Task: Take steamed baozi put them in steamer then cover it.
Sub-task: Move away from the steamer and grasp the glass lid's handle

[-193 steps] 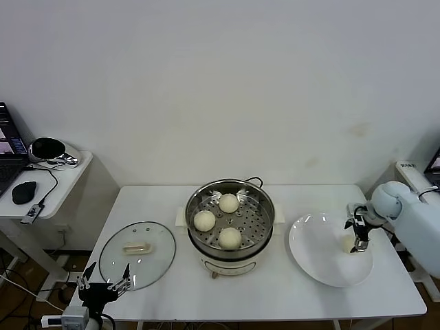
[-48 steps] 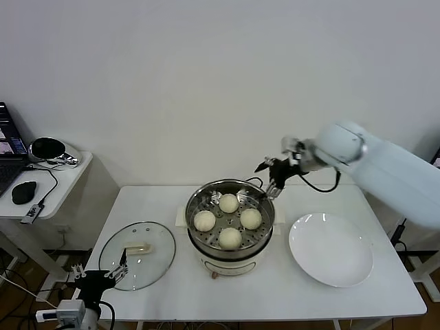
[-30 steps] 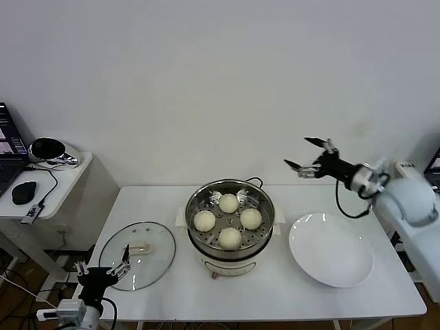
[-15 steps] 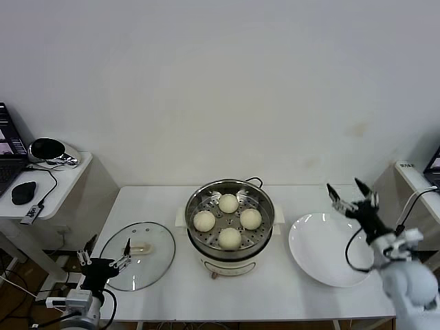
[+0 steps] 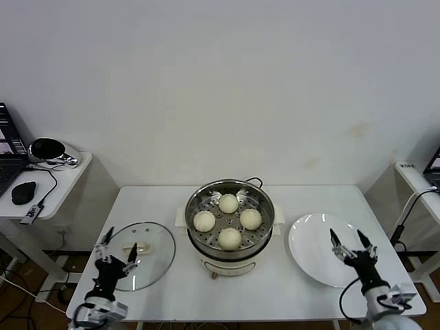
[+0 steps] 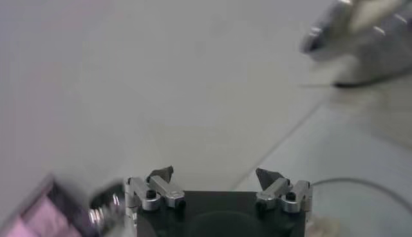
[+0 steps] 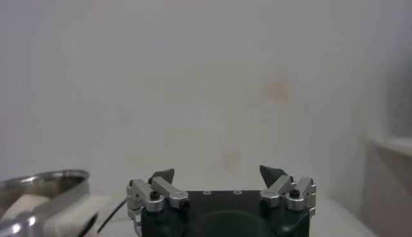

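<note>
Setting: white table (image 5: pixel 172 289) against a bare pale wall, a side desk off to the left.
Just changed: the right gripper (image 5: pixel 353 249), over the round shiny steel steamer (image 5: pixel 229 220) moments ago, has pulled back to the table's near edge over the flat white plate (image 5: pixel 316 251), jaws spread and empty.
Meaning: loading looks finished; only covering remains.
Steamed baozi (image 5: pixel 229 237): four smooth cream-white round buns on the perforated tray, well apart from both sets of jaws.
Cover: round clear glass lid (image 5: pixel 141 258) with cream oblong handle, flat on the table.
Left gripper (image 5: pixel 117 251): jaws released, holding nothing, lid handle well below the fingertips; it has crept closer.
</note>
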`<state>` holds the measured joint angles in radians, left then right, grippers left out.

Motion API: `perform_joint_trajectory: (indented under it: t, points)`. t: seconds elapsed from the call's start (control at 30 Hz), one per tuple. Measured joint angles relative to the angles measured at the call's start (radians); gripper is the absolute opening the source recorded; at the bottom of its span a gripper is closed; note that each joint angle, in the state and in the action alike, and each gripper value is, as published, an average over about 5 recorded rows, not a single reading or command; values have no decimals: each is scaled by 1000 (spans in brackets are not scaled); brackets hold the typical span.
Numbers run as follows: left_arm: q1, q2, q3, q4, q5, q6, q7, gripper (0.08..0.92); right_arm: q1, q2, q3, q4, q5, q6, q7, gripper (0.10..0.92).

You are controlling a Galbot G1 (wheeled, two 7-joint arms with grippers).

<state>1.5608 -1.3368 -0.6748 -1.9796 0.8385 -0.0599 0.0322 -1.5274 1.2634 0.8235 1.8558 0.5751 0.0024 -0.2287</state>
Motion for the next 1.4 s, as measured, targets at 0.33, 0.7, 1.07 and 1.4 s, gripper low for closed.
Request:
perform_joint_trajectory:
  t: [0.33,0.7,1.07,1.4]
  points:
    - [-57,13,39,124,274,-29,-28,823,-55,36,0,12,-25,-6,4,823]
    - [-126,1,75,259,446,72,-83,823,-63,53,-3,11,-44,-13,9,823]
    - [-187,-10,88,347,530,177,-107,823,-55,65,-9,-2,-56,-13,9,823]
    - [-244,-21,102,400,560,229,-105,823,-54,71,-11,-20,-64,-8,8,823]
